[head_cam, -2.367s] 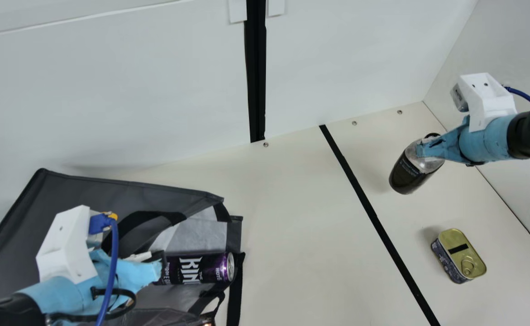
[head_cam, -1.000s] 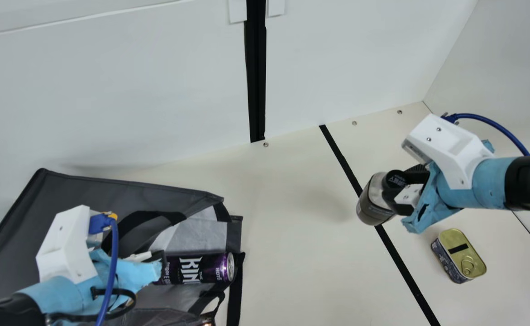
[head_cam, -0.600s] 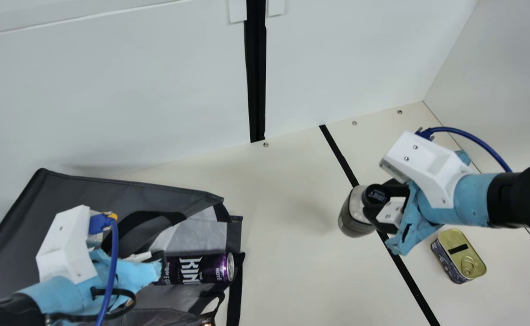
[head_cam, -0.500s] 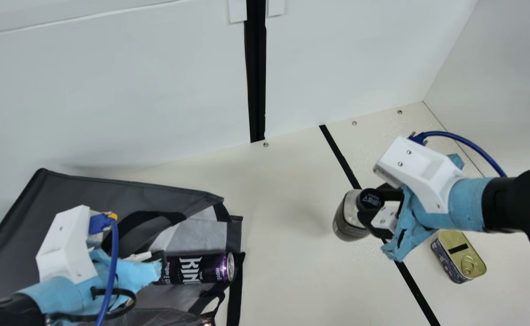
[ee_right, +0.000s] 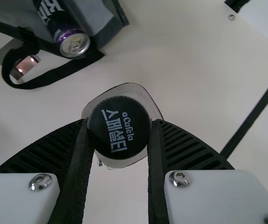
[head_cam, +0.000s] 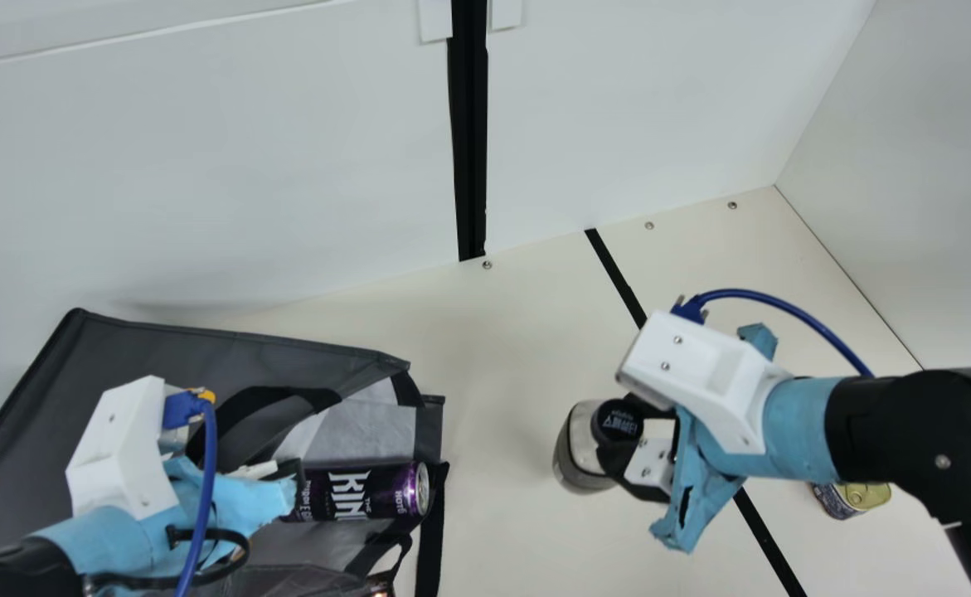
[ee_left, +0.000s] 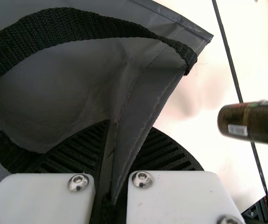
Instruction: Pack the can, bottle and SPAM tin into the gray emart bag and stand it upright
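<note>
two grippers, one bag, one can, one bottle and one tin on a cream table, with positions given from the bag. the gray bag (head_cam: pixel 162 352) lies flat and open. the can (head_cam: pixel 369 491) lies on its side in the mouth of the bag, its lid near the edge. the bottle (head_cam: pixel 572 460), one in number, is near the bag, beyond its mouth and to the right. the tin (head_cam: pixel 865 495) is well apart from the bag on that same side, past the one black line (head_cam: pixel 759 535), and partly hidden by the right arm. the left gripper (head_cam: pixel 294 481) is at the bag, beside the can; the right gripper (head_cam: pixel 624 433) is at the top of the bottle. the main view shows the tin and, beyond the bag, three screws (head_cam: pixel 649 225) along the rear of the table. the left wrist view details the left gripper's two ribbed fingers, pressed together on a fold of the bag, with a strap (ee_left: pixel 87 25) arching past them. the right wrist view details the right gripper's two fingers pinching the bottle on either side of its round black cap (ee_right: pixel 120 127).
</note>
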